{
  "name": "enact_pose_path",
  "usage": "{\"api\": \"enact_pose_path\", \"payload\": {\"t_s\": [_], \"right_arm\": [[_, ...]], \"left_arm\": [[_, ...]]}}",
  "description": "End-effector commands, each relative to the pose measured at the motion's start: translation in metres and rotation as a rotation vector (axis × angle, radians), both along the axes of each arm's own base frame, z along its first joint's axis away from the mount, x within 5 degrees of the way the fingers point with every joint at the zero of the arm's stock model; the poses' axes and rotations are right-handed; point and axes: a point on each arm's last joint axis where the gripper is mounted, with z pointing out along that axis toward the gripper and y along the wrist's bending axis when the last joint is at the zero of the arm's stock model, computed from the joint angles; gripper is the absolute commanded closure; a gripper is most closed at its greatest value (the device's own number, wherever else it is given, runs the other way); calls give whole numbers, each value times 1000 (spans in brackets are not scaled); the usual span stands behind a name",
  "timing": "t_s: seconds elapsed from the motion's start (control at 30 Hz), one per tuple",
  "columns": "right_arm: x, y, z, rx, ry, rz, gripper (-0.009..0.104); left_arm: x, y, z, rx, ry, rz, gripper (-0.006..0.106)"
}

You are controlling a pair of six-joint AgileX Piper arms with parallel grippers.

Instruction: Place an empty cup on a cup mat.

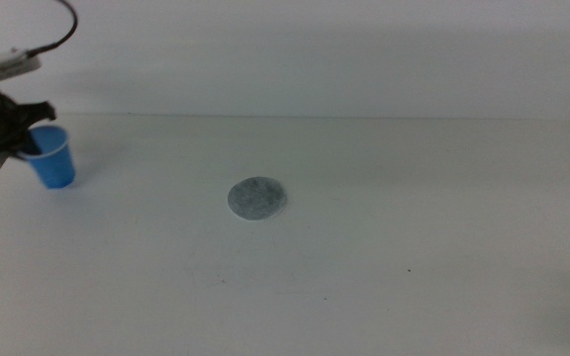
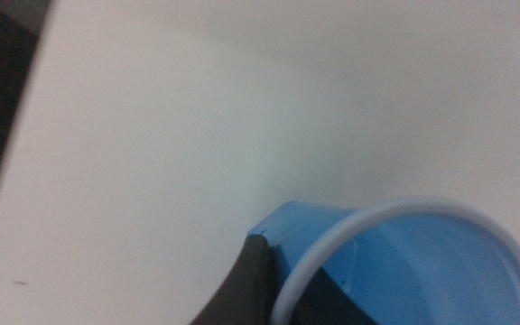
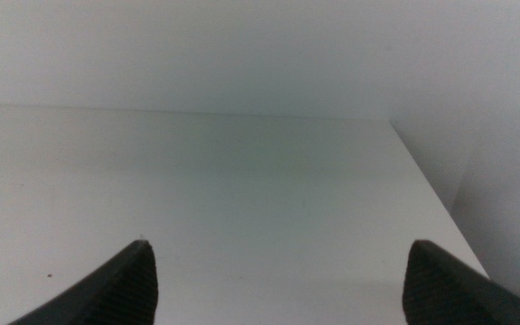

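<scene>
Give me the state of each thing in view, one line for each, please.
cup: upright, empty inside, rim between the left gripper's jaws, apart from the mat.
cup mat: flat on the table, bare.
left gripper: at the cup's rim, one jaw inside, one outside.
right gripper: open, holding nothing, outside the middle view.
</scene>
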Motion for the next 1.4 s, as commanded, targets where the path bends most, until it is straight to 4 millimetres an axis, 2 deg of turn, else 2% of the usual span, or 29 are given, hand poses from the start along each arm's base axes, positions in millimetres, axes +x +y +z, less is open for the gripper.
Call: {"api": "enact_pose_path", "payload": {"t_s": [0.0, 0.13, 0.33, 0.47, 0.53, 0.63, 0.93, 1.13, 1.27, 1.37], "right_arm": [[0, 0, 0, -11, -8, 2, 2], [0, 0, 0, -11, -8, 2, 2], [0, 0, 0, -11, -8, 2, 2], [0, 0, 0, -11, -8, 2, 2], [0, 0, 0, -11, -8, 2, 2], [0, 0, 0, -11, -8, 2, 2], [0, 0, 0, -11, -8, 2, 2], [0, 0, 0, -11, -8, 2, 2], [0, 0, 0, -11, -8, 2, 2], [0, 0, 0, -11, -8, 2, 2]], "left_arm": [[2, -29, 24, -34, -40, -37, 102], [5, -87, 37, -44, -52, -148, 102], [7, -181, 33, -72, -70, -256, 102], [2, -230, 26, -67, -71, -298, 102], [-2, -246, 23, -69, -59, -330, 102], [-7, -262, 17, -71, -32, -363, 102], [-5, -267, -1, -100, 12, -354, 102], [-7, -274, -7, -100, 25, -368, 100], [-6, -274, -7, -85, 17, -383, 91], [-8, -274, -7, -81, 26, -399, 75]]}}
